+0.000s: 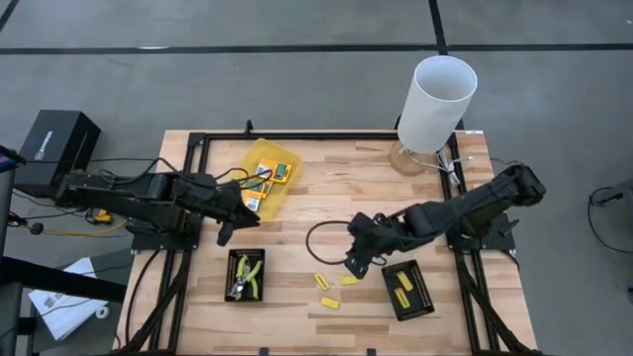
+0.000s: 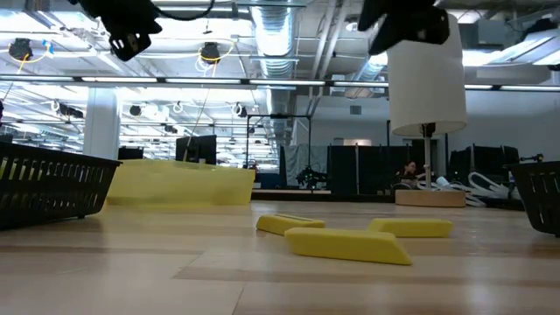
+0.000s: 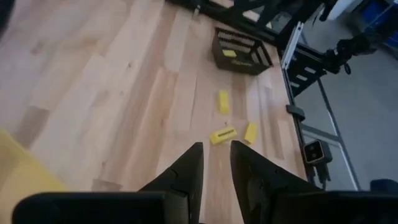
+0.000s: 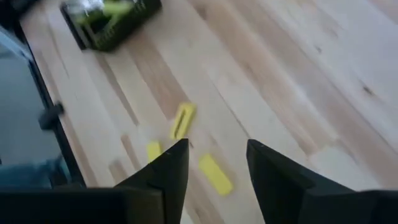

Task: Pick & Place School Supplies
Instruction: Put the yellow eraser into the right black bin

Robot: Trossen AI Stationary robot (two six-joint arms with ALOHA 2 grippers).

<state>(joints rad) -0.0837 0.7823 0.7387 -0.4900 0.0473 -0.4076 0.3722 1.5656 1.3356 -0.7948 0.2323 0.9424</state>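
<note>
My left gripper (image 1: pixel 247 220) hovers open and empty over the table beside the translucent yellow container (image 1: pixel 265 170), in which small orange-green packets (image 1: pixel 283 174) lie flat. My right gripper (image 1: pixel 351 265) hovers open and empty well above three loose yellow stubby pieces (image 1: pixel 348 280) lying flat on the wood; they show below its fingers as pieces (image 4: pixel 214 173) and ahead of the left fingers as pieces (image 3: pixel 222 134). The plier-like tool (image 1: pixel 249 274) with yellow-green handles lies in the left black tray (image 1: pixel 233 289). More yellow pieces (image 1: pixel 404 283) lie in the right black tray (image 1: pixel 423 303).
A white cylindrical lamp (image 1: pixel 435 102) stands at the table's far right corner. A black cable loop (image 1: pixel 318 235) hangs from the right gripper. A black frame borders the table (image 1: pixel 297 134). Bare wood lies along the near edge.
</note>
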